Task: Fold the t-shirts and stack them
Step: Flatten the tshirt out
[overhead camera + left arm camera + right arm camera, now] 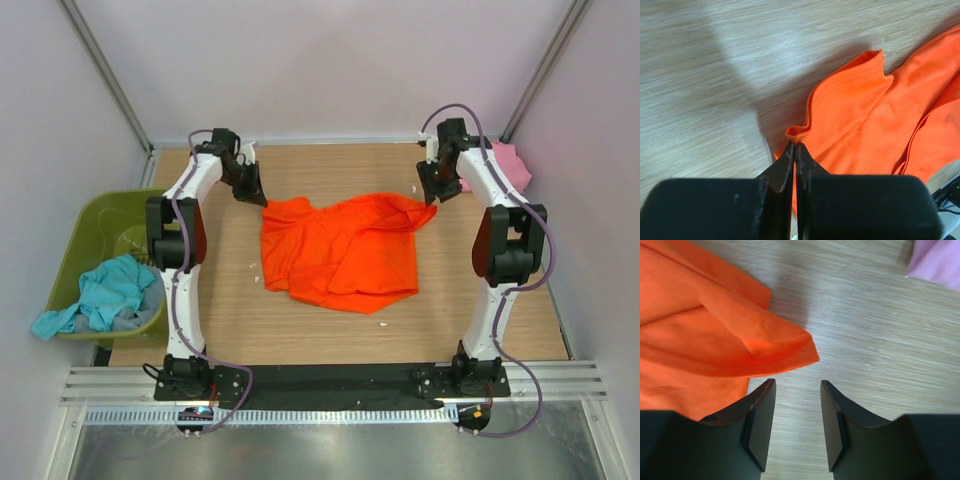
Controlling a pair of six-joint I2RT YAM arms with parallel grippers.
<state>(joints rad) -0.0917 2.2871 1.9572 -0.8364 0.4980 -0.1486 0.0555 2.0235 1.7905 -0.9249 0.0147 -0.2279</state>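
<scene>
Plain bright orange cloth t-shirt [340, 250]; pale pink cloth t-shirt [512, 168]; teal cloth t-shirt [100, 295]; olive-green plastic tub [90, 225]; light wood-grain counter [230, 300].

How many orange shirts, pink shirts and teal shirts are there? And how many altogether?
Orange t-shirt: 1
Pink t-shirt: 1
Teal t-shirt: 1
Total: 3

I have clear passage over the bare wooden table [300, 335] on the near side of the bright orange cloth t-shirt [340, 250] covering its centre; the olive-green plastic tub [88, 222] blocks the left edge and a pale pink cloth shirt [510, 165] occupies the far right corner.
</scene>
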